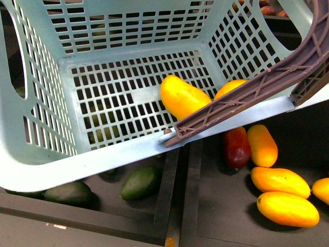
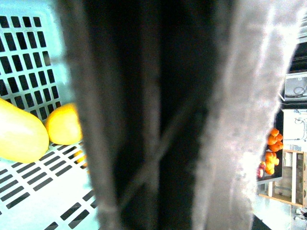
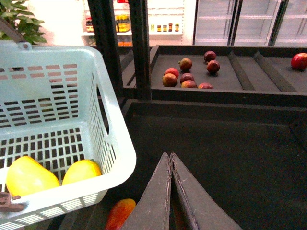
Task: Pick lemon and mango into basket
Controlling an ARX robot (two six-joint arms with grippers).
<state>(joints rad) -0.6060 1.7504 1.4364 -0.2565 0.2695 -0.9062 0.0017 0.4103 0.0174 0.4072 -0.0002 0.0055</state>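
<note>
Mango (image 1: 182, 96) and lemon (image 1: 230, 87) rest in basket (image 1: 103, 162) | task looks done | right gripper (image 3: 171, 160) jaws together, empty | left gripper's jaws: cannot tell

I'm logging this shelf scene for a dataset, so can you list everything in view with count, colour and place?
basket: one, light aqua-blue, slotted, held over the dark trays.
basket handle: one, brown, lying across the near right rim.
mango: one, yellow-orange, on the basket floor.
lemon: one, yellow-orange, in the basket beside the mango, partly behind the handle.
loose mangoes: at least four, yellow-orange, in the tray below the basket's right side.
dark red fruit: one, in that same tray.
green fruits: at least two, dark green, in the tray under the basket's near rim.
red round fruits: several, in a far tray.
right gripper: jaws closed, empty, beside the basket.
left gripper: the left wrist view shows a blurred dark handle filling the middle of the frame.
</note>
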